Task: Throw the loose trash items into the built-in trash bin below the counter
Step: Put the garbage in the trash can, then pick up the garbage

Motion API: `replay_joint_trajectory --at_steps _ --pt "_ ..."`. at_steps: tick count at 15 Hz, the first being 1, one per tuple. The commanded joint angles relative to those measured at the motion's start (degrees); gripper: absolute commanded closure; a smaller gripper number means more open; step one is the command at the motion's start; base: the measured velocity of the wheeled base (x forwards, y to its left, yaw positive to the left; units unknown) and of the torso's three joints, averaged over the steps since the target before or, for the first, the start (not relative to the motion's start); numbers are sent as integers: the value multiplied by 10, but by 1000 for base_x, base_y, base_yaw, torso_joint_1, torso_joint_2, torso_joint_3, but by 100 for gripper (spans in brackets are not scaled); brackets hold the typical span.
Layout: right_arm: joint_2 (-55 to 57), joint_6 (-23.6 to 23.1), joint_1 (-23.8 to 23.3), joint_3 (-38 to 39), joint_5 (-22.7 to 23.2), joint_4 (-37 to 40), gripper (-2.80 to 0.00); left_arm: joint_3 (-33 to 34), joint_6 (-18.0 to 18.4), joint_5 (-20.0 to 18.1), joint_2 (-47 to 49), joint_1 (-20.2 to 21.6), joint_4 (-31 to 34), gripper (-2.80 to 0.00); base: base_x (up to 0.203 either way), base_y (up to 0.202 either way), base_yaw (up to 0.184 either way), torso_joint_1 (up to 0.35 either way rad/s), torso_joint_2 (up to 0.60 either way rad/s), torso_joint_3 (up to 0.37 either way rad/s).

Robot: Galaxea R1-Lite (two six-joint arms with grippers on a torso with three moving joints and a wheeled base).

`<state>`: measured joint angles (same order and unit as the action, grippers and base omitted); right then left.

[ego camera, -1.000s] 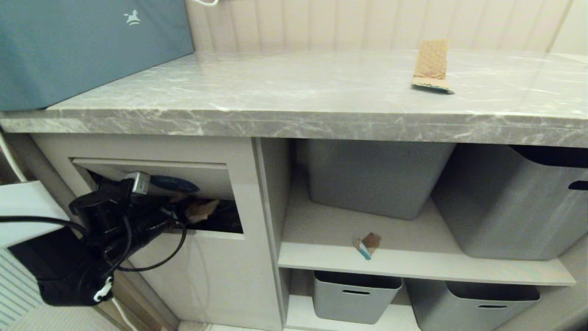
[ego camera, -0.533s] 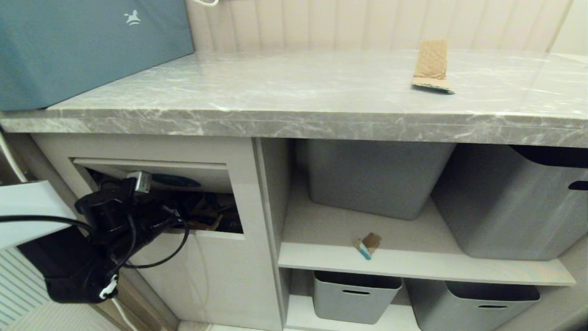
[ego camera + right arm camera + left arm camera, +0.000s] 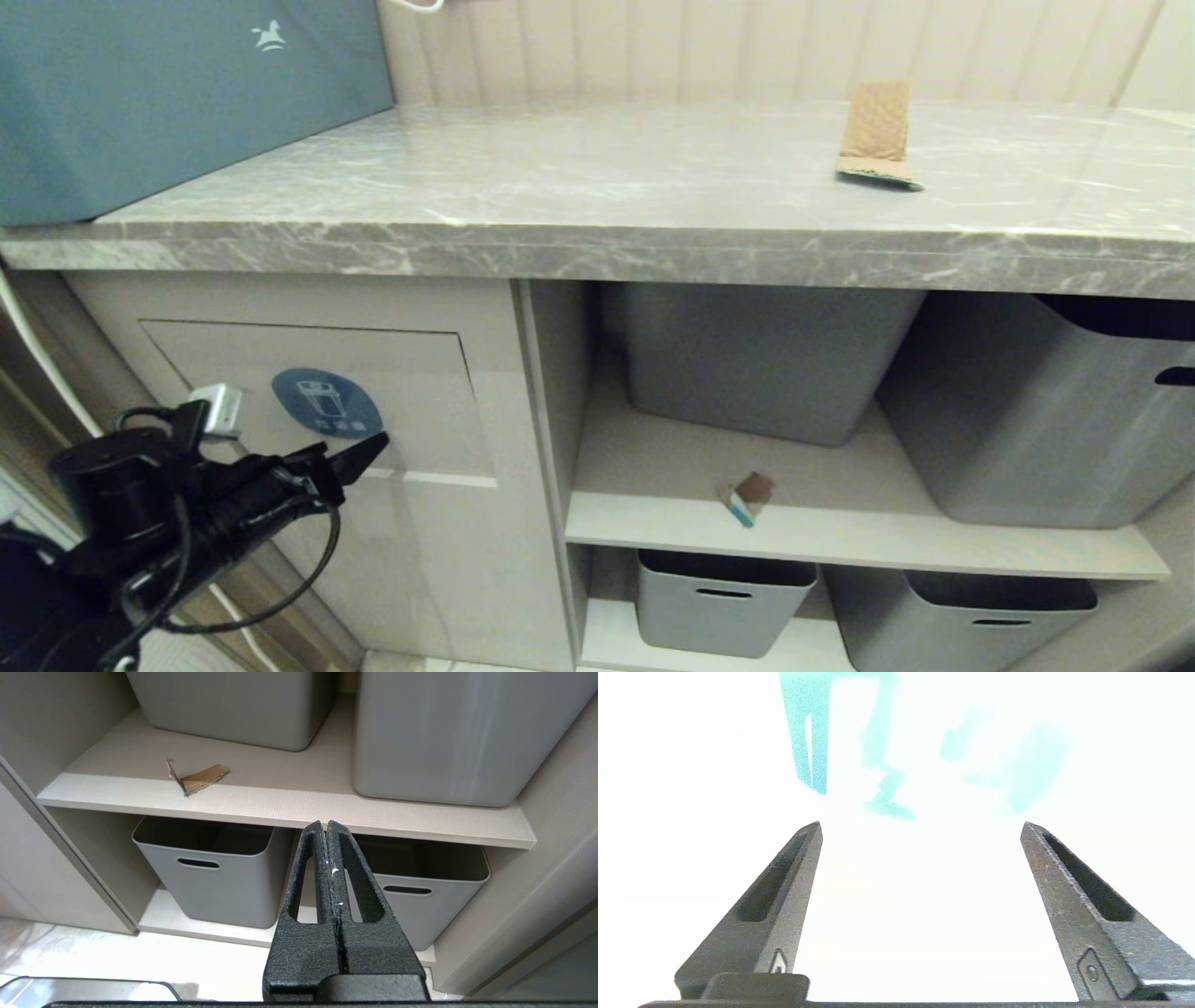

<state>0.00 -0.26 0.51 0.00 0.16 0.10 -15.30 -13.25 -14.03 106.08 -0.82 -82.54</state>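
The built-in trash bin (image 3: 317, 401) sits under the counter (image 3: 560, 187) at the left, its swing flap shut and its blue oval sticker (image 3: 327, 403) facing out. My left gripper (image 3: 359, 455) hangs just in front of the flap's lower edge. In the left wrist view it (image 3: 922, 823) is open and empty. A bent brown cardboard scrap (image 3: 876, 131) lies on the counter at the back right. A tiny scrap with a teal edge (image 3: 747, 497) (image 3: 198, 778) rests on the middle shelf. My right gripper (image 3: 325, 823) is shut and empty, low in front of the shelves.
Two large grey tubs (image 3: 766, 355) (image 3: 1055, 411) stand on the middle shelf behind the tiny scrap. Two smaller tubs (image 3: 719, 597) (image 3: 971, 621) sit on the bottom shelf. A teal box (image 3: 168, 93) occupies the counter's left end.
My left gripper has pulled out of the bin opening and opened. The cardboard scrap it held is gone from view, and the flap has swung shut.
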Motion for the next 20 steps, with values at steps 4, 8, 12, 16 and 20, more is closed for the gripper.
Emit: replay_joint_trajectory --at_steps 4,8,12,16,20 --pt "-1 0 0 0 0 0 0 128 1 -3 -259 0 6 0 0 0 0 0 0 0" --pt "-1 0 0 0 0 0 0 135 23 -6 -497 0 216 0 0 0 0 0 0 0" --pt "-1 0 0 0 0 0 0 119 93 5 -807 1 579 0 0 0 0 0 0 0" --pt "-1 -1 0 0 0 0 0 103 174 84 -1034 2 878 0 0 0 0 0 0 0" --pt "-1 0 0 0 0 0 0 119 216 128 -1061 5 908 0 0 0 0 0 0 0"
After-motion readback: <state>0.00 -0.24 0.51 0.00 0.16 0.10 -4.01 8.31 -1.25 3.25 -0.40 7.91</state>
